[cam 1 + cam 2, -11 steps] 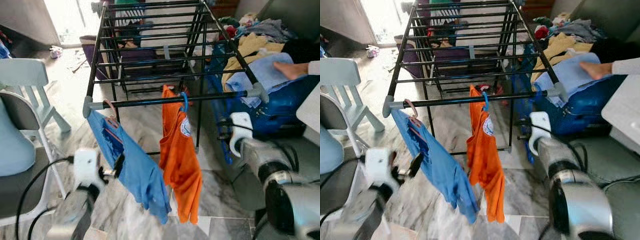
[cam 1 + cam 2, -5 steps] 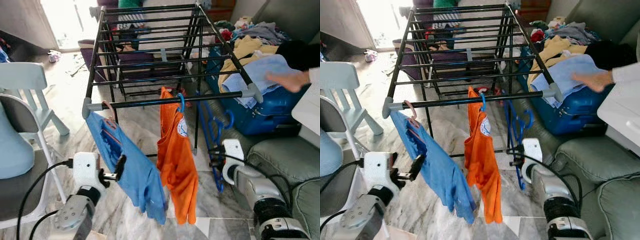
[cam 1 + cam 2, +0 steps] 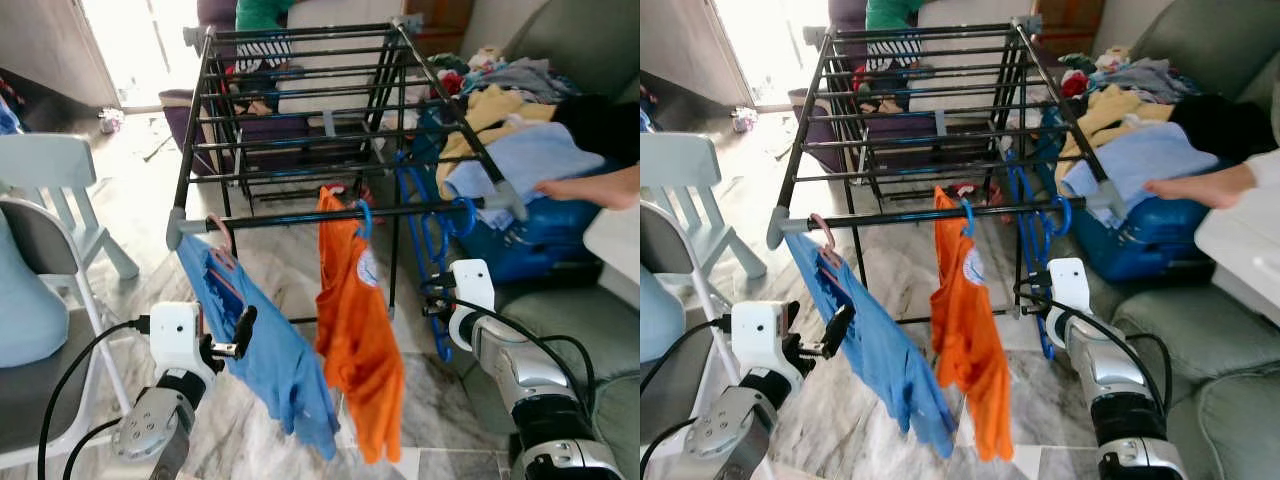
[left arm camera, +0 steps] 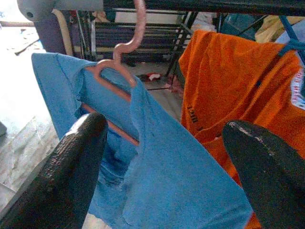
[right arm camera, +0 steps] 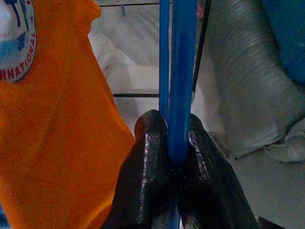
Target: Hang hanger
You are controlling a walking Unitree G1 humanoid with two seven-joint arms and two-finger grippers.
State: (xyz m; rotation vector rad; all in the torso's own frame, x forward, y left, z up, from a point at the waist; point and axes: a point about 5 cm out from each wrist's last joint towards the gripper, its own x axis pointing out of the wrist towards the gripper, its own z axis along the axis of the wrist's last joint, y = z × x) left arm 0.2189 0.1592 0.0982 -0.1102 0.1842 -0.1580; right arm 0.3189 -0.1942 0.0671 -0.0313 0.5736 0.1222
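Marble floor tiles [image 3: 270, 260], pale with grey veining, run under a black drying rack [image 3: 300, 110] that stands in a cluttered room, with bright daylight coming in at the far left. On the left sits a light blue plastic chair [image 3: 60, 190]; on the right a grey sofa [image 3: 1200, 340] carries a blue suitcase [image 3: 1140, 235] and a heap of loose clothes [image 3: 510, 110], where a person's hand [image 3: 590, 187] rests on a pale blue garment. From the rack's nearest bar hang a blue shirt [image 3: 265, 340] on a pink hanger [image 4: 125, 52] and, beside it, an orange shirt [image 3: 355, 340] on a hanger with a blue hook. The empty blue hanger [image 3: 1030, 240] is held upright just right of the orange shirt, its hook up at the level of the near bar; whether the hook rests on the bar cannot be told. The right end effector [image 5: 171, 143] is clenched on the lower part of that hanger, both black fingers [image 5: 147, 162] pressed against the blue bars. The left end effector [image 4: 164, 143] is released, its fingers spread wide, low and close before the blue shirt without touching it.
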